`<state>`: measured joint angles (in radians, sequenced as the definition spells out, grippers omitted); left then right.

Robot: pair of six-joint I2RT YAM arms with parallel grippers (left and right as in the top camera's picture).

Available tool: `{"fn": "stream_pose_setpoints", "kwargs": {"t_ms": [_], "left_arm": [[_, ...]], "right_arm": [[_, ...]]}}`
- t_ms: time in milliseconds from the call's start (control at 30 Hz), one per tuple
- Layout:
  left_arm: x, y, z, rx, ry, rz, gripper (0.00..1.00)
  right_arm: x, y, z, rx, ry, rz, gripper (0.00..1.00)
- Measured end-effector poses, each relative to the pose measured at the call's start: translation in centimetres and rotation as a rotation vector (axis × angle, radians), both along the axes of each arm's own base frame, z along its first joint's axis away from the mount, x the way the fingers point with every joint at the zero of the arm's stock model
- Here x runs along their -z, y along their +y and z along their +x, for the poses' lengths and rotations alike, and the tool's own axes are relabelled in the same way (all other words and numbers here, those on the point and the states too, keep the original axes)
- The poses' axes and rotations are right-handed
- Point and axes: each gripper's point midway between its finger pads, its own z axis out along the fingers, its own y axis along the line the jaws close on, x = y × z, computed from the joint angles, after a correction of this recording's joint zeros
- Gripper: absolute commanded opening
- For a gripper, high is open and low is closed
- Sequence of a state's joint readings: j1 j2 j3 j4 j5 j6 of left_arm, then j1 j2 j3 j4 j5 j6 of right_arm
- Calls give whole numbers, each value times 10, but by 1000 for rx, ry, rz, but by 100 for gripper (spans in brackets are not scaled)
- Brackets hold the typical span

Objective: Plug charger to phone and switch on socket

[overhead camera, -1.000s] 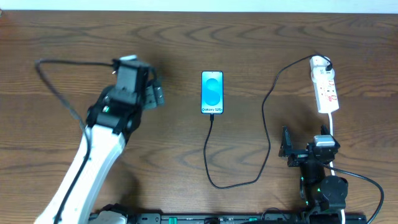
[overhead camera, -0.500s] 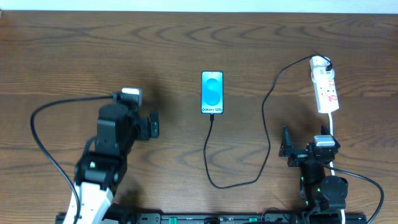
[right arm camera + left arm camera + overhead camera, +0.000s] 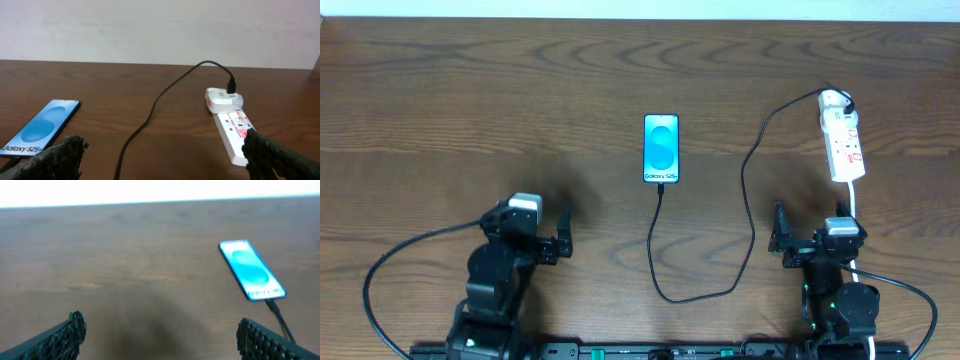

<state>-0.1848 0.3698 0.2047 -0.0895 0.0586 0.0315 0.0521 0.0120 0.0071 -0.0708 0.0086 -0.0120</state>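
– Dark wood-grain table [image 3: 440,90] fills the overhead view, with a pale wall behind it in the right wrist view. Where is the phone?
– The phone [image 3: 661,149] lies flat near the middle of the table, screen up and lit blue and white. "Galaxy S25+" reads along its near end.
– And the charger?
– The charger [image 3: 744,180] has its small tip at the phone's near edge and appears to be seated there. Its thin black cable loops toward the robot, then climbs to the right and ends in a black plug at the far end of the socket [image 3: 845,140].
– Is the socket switched on?
– I cannot tell; the switches are too small. The white strip lies lengthwise at the right, well apart from the phone, and its white cord [image 3: 856,200] runs back toward the right arm.
– How do the grippers stand?
– The left gripper [image 3: 566,236] hangs well above the table at the near left, spread wide, holding nothing; its fingers [image 3: 67,332] frame bare wood, with the phone off to its right. The right gripper [image 3: 779,238] is also spread wide and empty, just short of the socket's near end, its fingers [image 3: 55,157] apart from the cable.
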Motion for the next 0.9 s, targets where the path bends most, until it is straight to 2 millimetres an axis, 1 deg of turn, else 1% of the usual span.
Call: {"fn": "stream_pose_setpoints", "kwargs": {"t_ms": [100,267,367,567,633,767,900], "left_arm": [[6,0,-3,3,-54,-10,98],[-1,0,0,2,-191,-34,98],[-1,3,-1,-12,-210,-34,98],[-11,14,-1,-55,-256,-37,98],[-11,16,-2,-63,-255,-36,98],[1,20,-7,-79,-210,-27,98],[-6,24,-9,-94,-232,-33,98]], "right_arm": [[0,0,0,0,0,0,99],[0,0,0,0,0,0,99],[0,0,0,0,0,0,99],[0,0,0,0,0,0,99],[0,0,0,0,0,0,99],[0,0,0,0,0,0,99],[0,0,0,0,0,0,99]]}}
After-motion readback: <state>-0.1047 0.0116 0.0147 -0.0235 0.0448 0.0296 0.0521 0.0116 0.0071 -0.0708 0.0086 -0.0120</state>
